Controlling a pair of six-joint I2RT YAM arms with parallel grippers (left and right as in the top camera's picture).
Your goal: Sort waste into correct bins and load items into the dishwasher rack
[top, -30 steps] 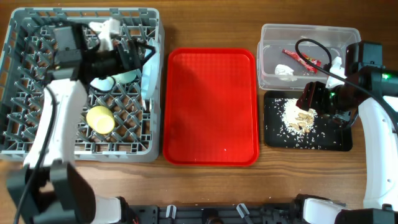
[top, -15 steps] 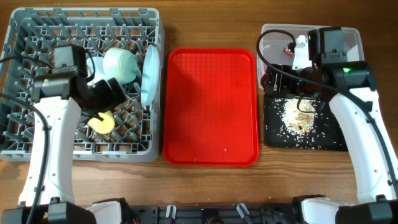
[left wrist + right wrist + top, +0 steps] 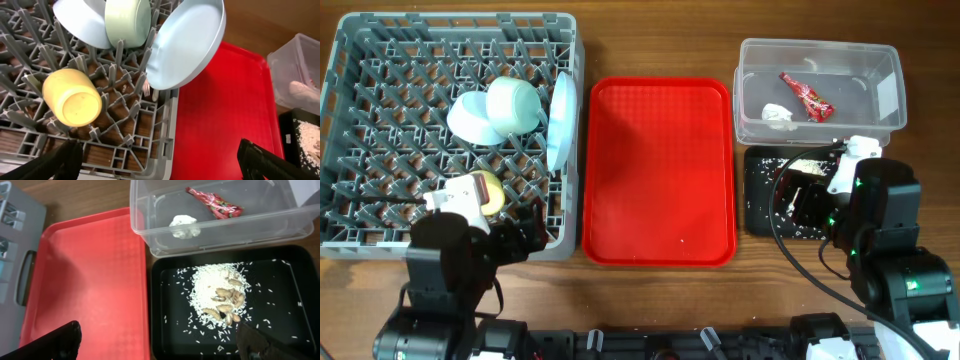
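– Grippers first: left gripper [image 3: 157, 150] is sitting wide open, gripping nothing. Right gripper [image 3: 157, 330] is doing the same, fingers spread, empty.
– Where is stuff lying from them?
– In the overhead view, the large square grey plastic pegged rack [image 3: 350, 120] is lying up-frame of the left arm, nearer that one. The clear rectangular plastic tub [image 3: 885, 100] and shallow black rectangular tray [image 3: 760, 215] are lying up-frame of the right arm, at frame right.
– Axes?
– The red crinkled snack wrapper [image 3: 805, 95] is lying in the tub, long axis running diagonally, upper left to lower right. The small crumpled white napkin [image 3: 778, 115] is sitting just lower left of it. Beige crumbly food scraps [image 3: 220, 292] are piling in the black tray. The round white plate [image 3: 558, 120] is standing on edge at the rack's right side, edge running top to bottom of frame. A pale mint-green bowl and a pale blue bowl are leaning together just left of it. The small yellow cup [image 3: 72, 97] is lying on its side, closed end pointing lower right in the left wrist view.
– Cutlery?
– White tines, likely the white plastic fork [image 3: 146, 89], are poking up under the plate. I'm not finding the spoon. The flat red serving tray [image 3: 660, 170] between rack and bins is carrying only a speck, so I'm judging the sort nearly finished, with nothing waiting for either claw.
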